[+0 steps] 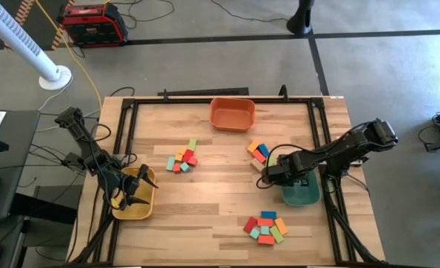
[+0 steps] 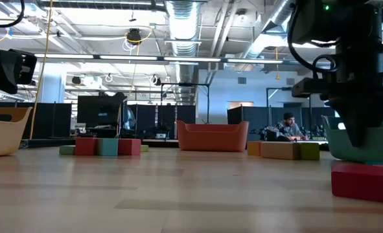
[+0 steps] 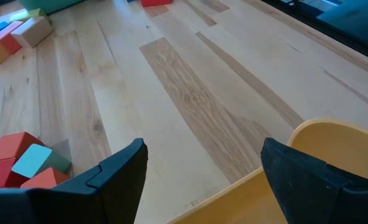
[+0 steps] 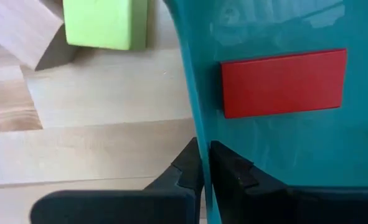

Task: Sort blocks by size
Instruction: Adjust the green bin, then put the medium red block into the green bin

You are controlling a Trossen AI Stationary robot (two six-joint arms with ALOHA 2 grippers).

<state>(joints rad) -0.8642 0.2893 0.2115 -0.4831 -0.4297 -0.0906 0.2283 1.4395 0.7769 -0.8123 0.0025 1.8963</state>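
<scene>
- Risk, right side: we judge that the right gripper [image 4: 203,163], whose fingers are shut on the rim of the green tray [image 1: 303,195], could drag or tip the tray if the arm moves off without letting go; the red block [image 4: 283,83] lying flat inside would then slide or spill.
- Risk, left side: we judge that the left gripper [image 1: 132,190], poised at the yellow tray [image 1: 134,211], could knock its rim on a descent, since the rim lies just between and below the fingers in the left wrist view.
- Left arm: reaches in from the table's left edge, gripper over the yellow tray, jaws spread wide and holding nothing.
- Right arm: stretched in from the right edge, wrist lowered at the green tray's left wall, one finger inside and one outside.
- Blocks: we count three loose groups on the table — a left cluster [image 1: 183,159], a cluster near the right gripper [image 1: 258,151], and a front cluster [image 1: 265,227].
- Orange tray [image 1: 232,113]: at the far edge; it looks empty to us.
</scene>
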